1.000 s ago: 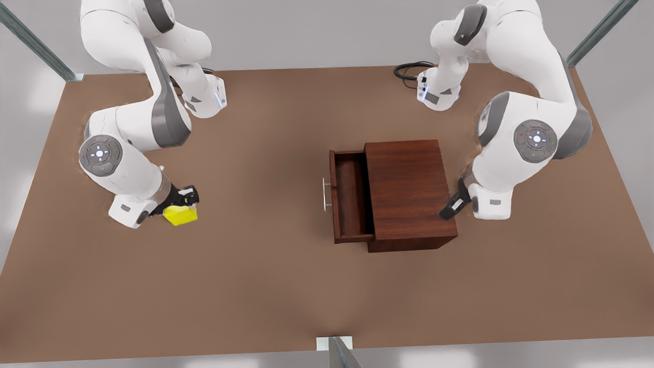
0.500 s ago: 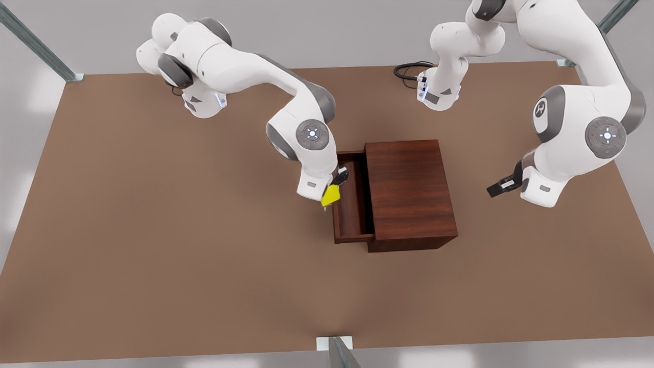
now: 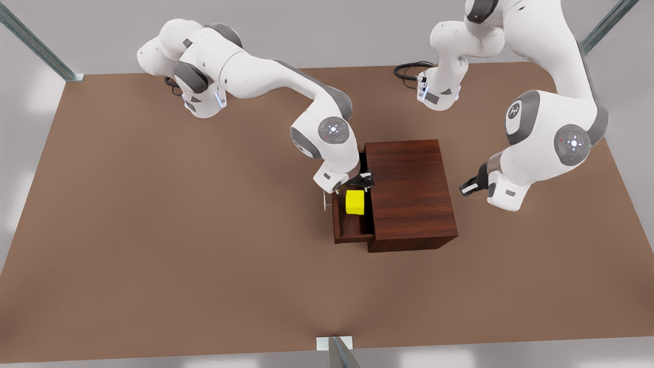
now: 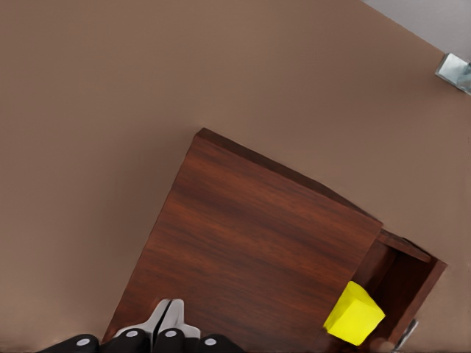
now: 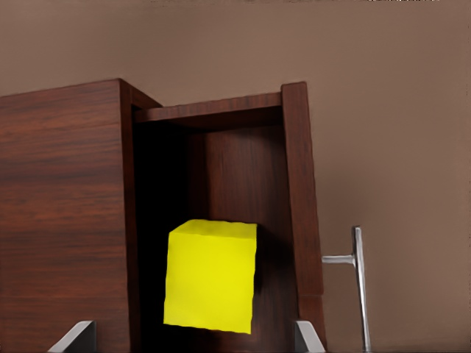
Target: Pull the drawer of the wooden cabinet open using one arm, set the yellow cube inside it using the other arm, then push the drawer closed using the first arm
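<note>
Released yellow cube [image 3: 355, 202] now in drawer [image 3: 341, 230]; right tool [image 3: 364, 182] wide above; left tool [image 3: 468, 187] closed, waiting.

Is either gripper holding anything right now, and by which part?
Nothing is held. The right gripper stands open above the drawer, its fingers clear of the yellow cube in it. The left gripper waits shut and empty beside the wooden cabinet.

1. A brown table [image 3: 153, 245] covers most of the front view.
2. A black cable [image 3: 409, 69] lies coiled at its far edge, upper right of centre.
3. Grey metal struts sit at the upper left corner [image 3: 30, 43], the upper right corner [image 3: 603, 25] and bottom centre [image 3: 340, 352].
4. A pale grey floor [image 3: 327, 30] surrounds the table.
</note>
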Available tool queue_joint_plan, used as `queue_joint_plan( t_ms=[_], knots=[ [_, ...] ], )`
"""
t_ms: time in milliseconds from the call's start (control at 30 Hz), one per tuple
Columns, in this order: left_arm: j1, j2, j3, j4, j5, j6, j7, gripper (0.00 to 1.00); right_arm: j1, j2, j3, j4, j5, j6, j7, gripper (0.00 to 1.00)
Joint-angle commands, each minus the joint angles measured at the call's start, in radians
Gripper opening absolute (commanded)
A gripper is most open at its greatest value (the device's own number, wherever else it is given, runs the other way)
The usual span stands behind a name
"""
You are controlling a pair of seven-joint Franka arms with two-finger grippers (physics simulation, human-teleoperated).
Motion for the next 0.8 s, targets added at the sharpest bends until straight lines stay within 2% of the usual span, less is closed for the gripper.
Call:
queue_joint_plan(
  t_ms=[0, 33, 133, 167, 200, 267, 333, 400, 600, 767],
  knots=[
    [-0.055, 0.002, 0.0, 0.002, -0.07, 0.077, -0.842, 0.21, -0.041, -0.045, -0.004, 0.0, -0.006, -0.054, 0.225, 1.0],
    [-0.1, 0.009, 0.0, 0.002, -0.074, 0.112, -0.956, 0.21, -0.133, -0.14, 0.003, -0.011, -0.004, -0.19, 0.026, 1.0],
    [-0.217, 0.048, 0.0, 0.002, -0.079, 0.228, -1.246, 0.21, -0.409, -0.372, 0.005, -0.048, 0.004, -0.408, -0.45, 1.0],
    [-0.264, 0.068, 0.0, 0.002, -0.102, 0.311, -1.367, 0.21, -0.575, -0.462, 0.014, -0.157, 0.025, -0.411, -0.72, 1.0],
    [-0.299, 0.085, -0.002, 0.002, -0.11, 0.376, -1.46, 0.21, -0.604, -0.488, -0.049, -0.183, 0.042, -0.434, -0.817, 1.0],
    [-0.385, 0.135, 0.0, 0.002, -0.108, 0.509, -1.644, 0.21, -0.597, -0.663, -0.124, -0.505, 0.062, -0.345, -0.838, 1.0],
    [-0.467, 0.189, 0.0, 0.002, -0.107, 0.672, -1.81, 0.21, -0.577, -0.665, -0.136, -0.52, 0.06, -0.327, -0.889, 1.0],
    [-0.502, 0.221, 0.0, 0.003, -0.107, 0.733, -1.915, 0.21, -0.577, -0.636, -0.121, -0.51, 0.071, -0.318, -0.892, 1.0],
    [-0.557, 0.37, 0.003, 0.013, -0.094, 0.795, -1.927, 0.21, -0.581, -0.611, -0.123, -0.444, 0.064, -0.359, -1.036, 1.0],
    [-0.583, 0.399, 0.001, -0.02, -0.042, 0.782, -1.872, 0.21, -0.574, -0.611, -0.123, -0.448, 0.071, -0.351, -1.068, 1.0]
  ],
)
